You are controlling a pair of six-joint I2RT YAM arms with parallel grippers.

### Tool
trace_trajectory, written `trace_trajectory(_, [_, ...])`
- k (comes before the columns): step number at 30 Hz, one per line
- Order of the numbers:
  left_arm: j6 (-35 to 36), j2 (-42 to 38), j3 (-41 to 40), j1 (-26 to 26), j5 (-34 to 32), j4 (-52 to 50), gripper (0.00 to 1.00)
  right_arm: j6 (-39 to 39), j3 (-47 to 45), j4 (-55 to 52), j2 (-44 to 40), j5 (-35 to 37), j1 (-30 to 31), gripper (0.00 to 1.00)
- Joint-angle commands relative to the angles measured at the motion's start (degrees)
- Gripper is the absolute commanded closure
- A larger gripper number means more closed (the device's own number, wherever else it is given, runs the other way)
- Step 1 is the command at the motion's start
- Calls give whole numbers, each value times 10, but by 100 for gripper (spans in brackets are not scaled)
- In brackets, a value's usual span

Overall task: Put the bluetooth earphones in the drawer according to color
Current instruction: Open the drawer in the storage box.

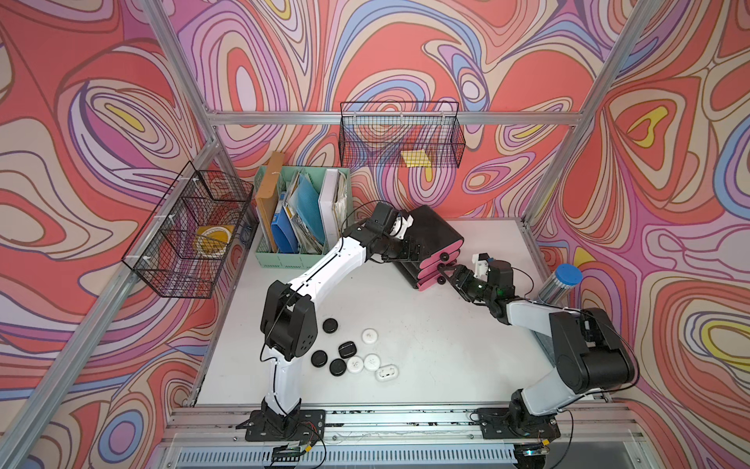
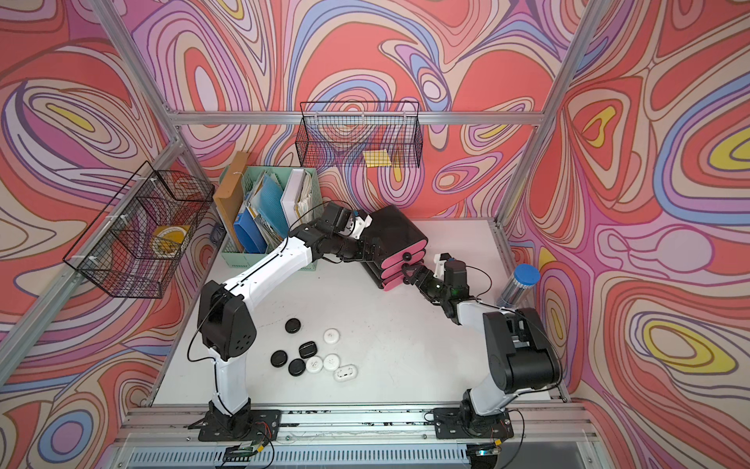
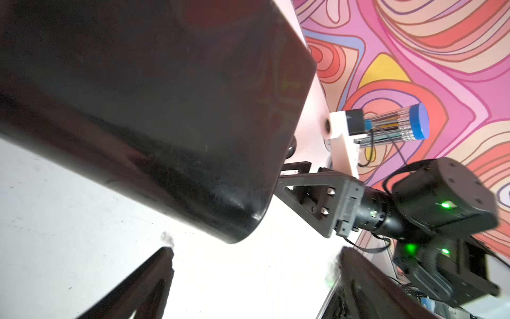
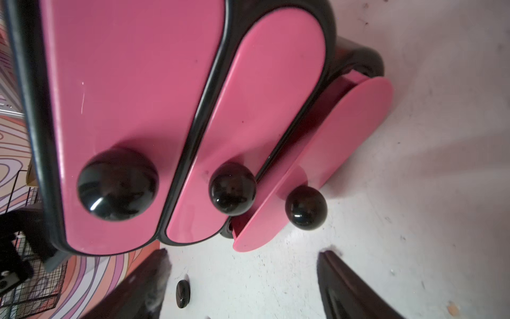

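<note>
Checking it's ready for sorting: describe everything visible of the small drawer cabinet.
The drawer cabinet is a glossy black, plastic-looking box with rounded corners, standing upright at an angle near the back of the white table. Its three stacked pink fronts each carry a black ball knob. The lowest drawer is slightly ajar; the others are shut. The open right gripper faces the knobs, the open left gripper its side; neither grips it.
</note>
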Motion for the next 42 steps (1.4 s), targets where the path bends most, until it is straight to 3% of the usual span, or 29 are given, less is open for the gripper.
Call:
trace_trajectory(1, [46, 12, 95, 5, -59, -61, 2, 76, -3, 133, 38, -53, -6, 30])
trace_trajectory(4, [67, 69, 190, 5, -84, -111, 2, 110, 0, 176, 66, -55, -6, 41])
trace_trajectory(11, [87, 177, 328, 6, -109, -158, 1, 136, 18, 200, 107, -50, -6, 51])
trace_trajectory(19, [95, 226, 335, 7, -113, -142, 2, 166, 31, 246, 138, -50, -6, 59])
trace_trajectory(31, [91, 236, 313, 7, -106, -136, 5, 176, 42, 262, 157, -36, -6, 62])
trace_trajectory(36, [92, 235, 309, 7, -109, -137, 5, 180, 44, 269, 162, -33, -5, 74])
trace_trajectory(42, [91, 234, 297, 7, -112, -131, 6, 171, 30, 257, 153, -23, -5, 81])
